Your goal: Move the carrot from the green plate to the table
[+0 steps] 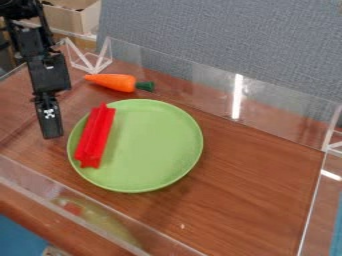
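Observation:
The orange carrot (112, 83) with its dark green stub lies on the table (254, 180) just behind the green plate (160, 150), off its far left rim. My gripper (51, 128) hangs at the left of the plate, a little in front of the carrot. Its black fingers (51, 118) point down, pressed together with nothing between them. It does not touch the plate or the carrot.
A red ridged block (95, 135) lies along the plate's left side, close to my gripper. Clear acrylic walls (241, 95) border the table at the back, right and front. Cardboard boxes (67, 15) stand behind the left wall.

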Controlling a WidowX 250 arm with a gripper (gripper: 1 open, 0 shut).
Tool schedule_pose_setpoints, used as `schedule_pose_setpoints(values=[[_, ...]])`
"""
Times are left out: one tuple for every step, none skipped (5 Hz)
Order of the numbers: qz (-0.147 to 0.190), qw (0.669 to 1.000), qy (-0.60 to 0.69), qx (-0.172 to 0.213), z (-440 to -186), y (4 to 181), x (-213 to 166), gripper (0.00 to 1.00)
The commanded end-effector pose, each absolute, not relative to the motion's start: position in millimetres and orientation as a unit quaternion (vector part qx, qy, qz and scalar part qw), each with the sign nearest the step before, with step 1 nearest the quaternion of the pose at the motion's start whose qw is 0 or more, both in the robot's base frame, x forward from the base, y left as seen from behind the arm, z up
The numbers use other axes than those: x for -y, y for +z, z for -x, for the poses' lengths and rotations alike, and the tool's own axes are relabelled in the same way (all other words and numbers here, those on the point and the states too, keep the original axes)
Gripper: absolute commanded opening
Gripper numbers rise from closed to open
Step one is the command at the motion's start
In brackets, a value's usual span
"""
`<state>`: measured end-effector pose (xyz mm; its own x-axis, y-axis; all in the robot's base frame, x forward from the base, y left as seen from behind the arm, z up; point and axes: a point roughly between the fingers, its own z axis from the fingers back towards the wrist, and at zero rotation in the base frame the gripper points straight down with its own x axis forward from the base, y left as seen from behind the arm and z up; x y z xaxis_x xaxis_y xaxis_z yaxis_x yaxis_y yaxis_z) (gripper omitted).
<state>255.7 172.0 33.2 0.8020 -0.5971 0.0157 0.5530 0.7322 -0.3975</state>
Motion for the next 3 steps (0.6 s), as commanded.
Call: schedule_pose_setpoints(values=[[0.172, 0.929, -0.326, -0.042, -259.7, 47.5, -180.4, 0.00], [0.171, 0.924, -0.338, -0.045, -259.9, 43.2, -179.7, 0.00], [0.166, 0.929, -0.328, -0.040, -265.4, 41.2, -168.3, 0.00]])
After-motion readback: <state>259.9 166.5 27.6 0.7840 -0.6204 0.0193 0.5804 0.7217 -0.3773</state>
